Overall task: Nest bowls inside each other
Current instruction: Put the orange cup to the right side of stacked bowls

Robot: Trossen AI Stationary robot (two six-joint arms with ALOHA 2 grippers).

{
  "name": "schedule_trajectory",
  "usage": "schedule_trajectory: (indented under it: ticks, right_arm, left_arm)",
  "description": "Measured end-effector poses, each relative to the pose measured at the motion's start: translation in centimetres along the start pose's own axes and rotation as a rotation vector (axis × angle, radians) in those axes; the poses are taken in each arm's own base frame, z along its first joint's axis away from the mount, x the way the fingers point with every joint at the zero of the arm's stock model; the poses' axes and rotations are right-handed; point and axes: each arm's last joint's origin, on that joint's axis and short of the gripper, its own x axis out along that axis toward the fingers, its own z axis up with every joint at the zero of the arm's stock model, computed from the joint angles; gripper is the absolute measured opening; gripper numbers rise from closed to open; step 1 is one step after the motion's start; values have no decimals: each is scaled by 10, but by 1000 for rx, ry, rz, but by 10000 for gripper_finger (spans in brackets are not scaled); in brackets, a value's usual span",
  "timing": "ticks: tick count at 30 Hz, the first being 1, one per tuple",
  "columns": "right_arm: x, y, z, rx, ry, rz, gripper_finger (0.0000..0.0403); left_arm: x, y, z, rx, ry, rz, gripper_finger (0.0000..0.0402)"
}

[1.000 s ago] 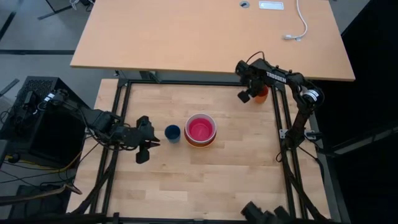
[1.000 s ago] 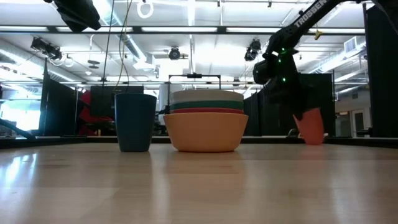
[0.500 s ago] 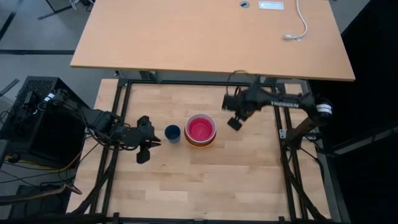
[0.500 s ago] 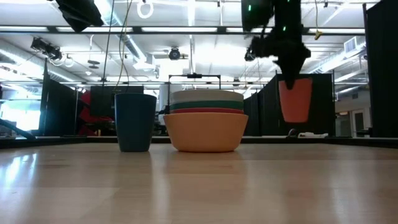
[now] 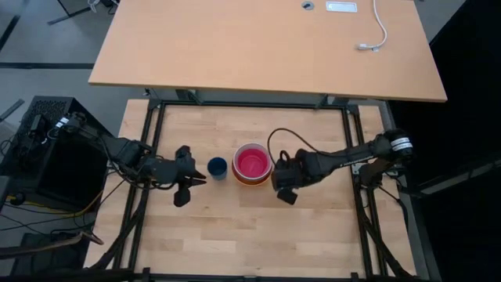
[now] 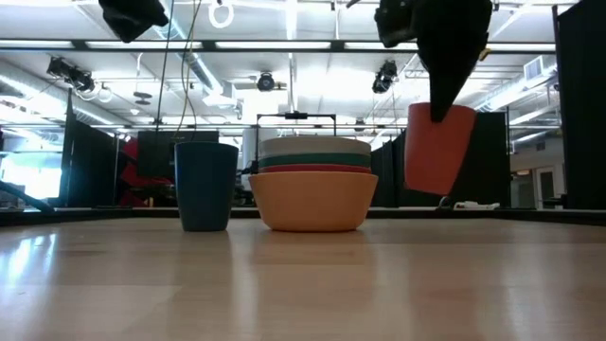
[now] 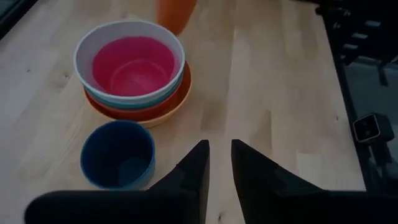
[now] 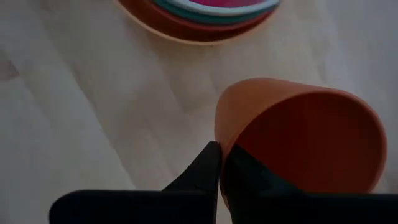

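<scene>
The bowls (image 5: 252, 164) stand nested in one stack at the table's middle: orange (image 6: 312, 201) at the bottom, then red, teal and white, with pink (image 7: 132, 65) innermost. A small dark blue cup (image 5: 217, 168) stands just left of the stack. My right gripper (image 5: 285, 188) hangs right of the stack, shut on a small orange cup (image 6: 437, 147). My left gripper (image 7: 219, 163) hovers left of the blue cup, its fingers a narrow gap apart with nothing between them. My right gripper pinches the orange cup's rim (image 8: 219, 138), one finger (image 8: 249, 177) inside the cup and one (image 8: 202, 171) outside. The fingers come from above, pointing steeply down. The cup hangs below them, mouth up and slightly tilted, clear of the table.
Black frame rails (image 5: 358, 180) run along the table's left and right sides. A larger wooden desk (image 5: 258, 47) lies beyond the far edge. Bare wood (image 5: 258, 235) stretches in front of the stack toward the near edge.
My right gripper has carried the orange cup from the table's far right corner toward the middle and the near side, ending just right of the bowl stack. The cup has been lifted clear of the table, and the gripper has turned on the way.
</scene>
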Motion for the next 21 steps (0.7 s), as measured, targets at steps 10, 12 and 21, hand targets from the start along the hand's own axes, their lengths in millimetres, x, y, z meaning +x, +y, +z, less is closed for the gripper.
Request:
schedule_trajectory:
  ticks: [10, 12, 21]
  right_arm:
    - [22, 23, 0, -67, 58, 16, 0]
    - [25, 23, 2, -72, 67, 20, 0]
    - [28, 20, 7, -73, 57, 41, 0]
  left_arm:
    - [0, -1, 2, -2, -18, -9, 52]
    - [0, -1, 2, -2, -18, -9, 51]
    - [0, -1, 2, -3, -18, -9, 55]
